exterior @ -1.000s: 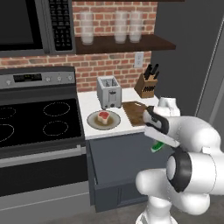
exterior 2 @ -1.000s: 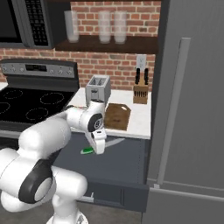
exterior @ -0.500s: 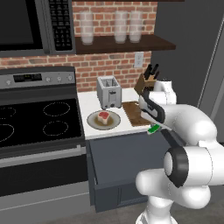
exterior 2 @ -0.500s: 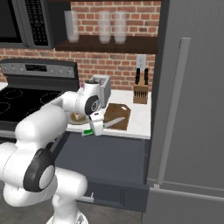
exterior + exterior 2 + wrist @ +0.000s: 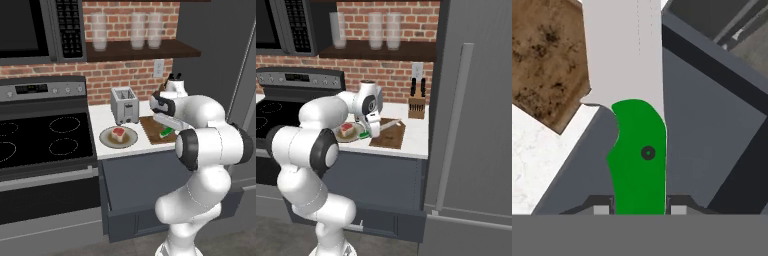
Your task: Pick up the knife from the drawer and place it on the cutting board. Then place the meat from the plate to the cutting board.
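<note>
The gripper point(image 5: 640, 210), clamped on the knife point(image 5: 638, 155) by its green handle, had swung up from the drawer point(image 5: 150, 185) to the cutting board's point(image 5: 390, 137) near edge; meat point(image 5: 119, 133) waited on the plate point(image 5: 106, 141); lowering seemed next.

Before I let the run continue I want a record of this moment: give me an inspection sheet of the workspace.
Surface: white counter, plate and board on it.
Job's things: knife held by its green handle, blade over the cutting board corner; meat on the plate; drawer open.
Clutter: toaster, knife block.
Grippers: gripper, jaws shut on the handle.
Cables: nothing seen.
Surroundings: stove, microwave, shelf of glasses, brick wall, fridge.
</note>
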